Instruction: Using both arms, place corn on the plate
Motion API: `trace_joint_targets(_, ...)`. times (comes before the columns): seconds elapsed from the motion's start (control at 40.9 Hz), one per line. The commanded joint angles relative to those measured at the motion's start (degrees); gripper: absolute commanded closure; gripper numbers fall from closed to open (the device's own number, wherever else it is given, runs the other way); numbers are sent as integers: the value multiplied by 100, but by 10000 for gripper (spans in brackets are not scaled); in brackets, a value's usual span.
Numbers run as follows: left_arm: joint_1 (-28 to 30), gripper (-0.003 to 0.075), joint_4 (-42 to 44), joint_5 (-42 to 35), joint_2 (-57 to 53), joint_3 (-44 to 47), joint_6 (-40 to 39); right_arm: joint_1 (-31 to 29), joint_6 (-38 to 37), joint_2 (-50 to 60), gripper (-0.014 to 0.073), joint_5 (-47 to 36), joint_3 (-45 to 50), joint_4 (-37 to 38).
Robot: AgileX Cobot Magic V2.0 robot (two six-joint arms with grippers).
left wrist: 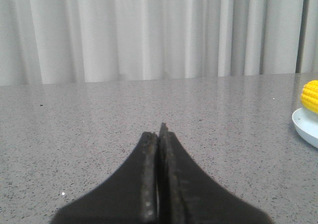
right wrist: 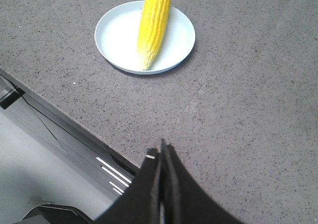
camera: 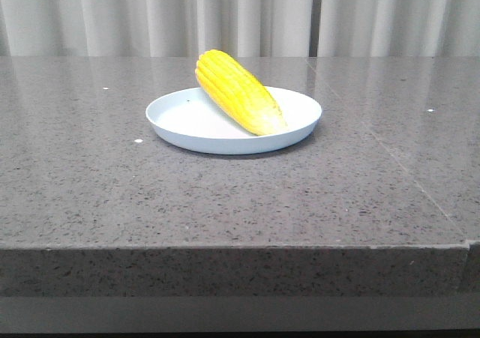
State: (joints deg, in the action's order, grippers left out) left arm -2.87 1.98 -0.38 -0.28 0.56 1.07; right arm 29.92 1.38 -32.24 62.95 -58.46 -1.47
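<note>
though tilted, corn (camera: 238,92) tip frontward

Corn (camera: 236,91): bright yellow cob, kernels in rows, paler tapered tip; lying across the plate, blunt end propped on the far rim and overhanging it, tip down inside near the front-right rim.
Plate (camera: 180,132): round, shallow, pale blue-white; flat on the tabletop, mid-width, away from the near edge.

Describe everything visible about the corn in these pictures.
The corn is a bright yellow cob with neat kernel rows, tapering to a paler tip. It lies tilted across the plate, tip down inside near the front rim, thick end propped over the far rim. Only the plate touches it; both grippers are away, shut.
</note>
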Motion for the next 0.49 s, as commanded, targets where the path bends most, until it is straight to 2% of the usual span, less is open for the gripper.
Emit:
trace_joint_targets(0.0, 10, 741, -48, -498, -104, 127, -70, -17, -6, -29, 680, -375, -112, 54)
trace_joint_targets(0.245, 10, 741, -48, -498, -104, 127, -70, 13, -6, 66, 680, -483, 2, 39)
trace_joint_targets(0.343, 10, 741, -48, -498, -104, 127, -70, -340, 19, 411, 680, -949, 401, 75)
trace_joint_targets(0.465, 10, 741, -48, -498, -104, 127, -70, -1084, 19, 1045, 680, -2087, 1339, 75)
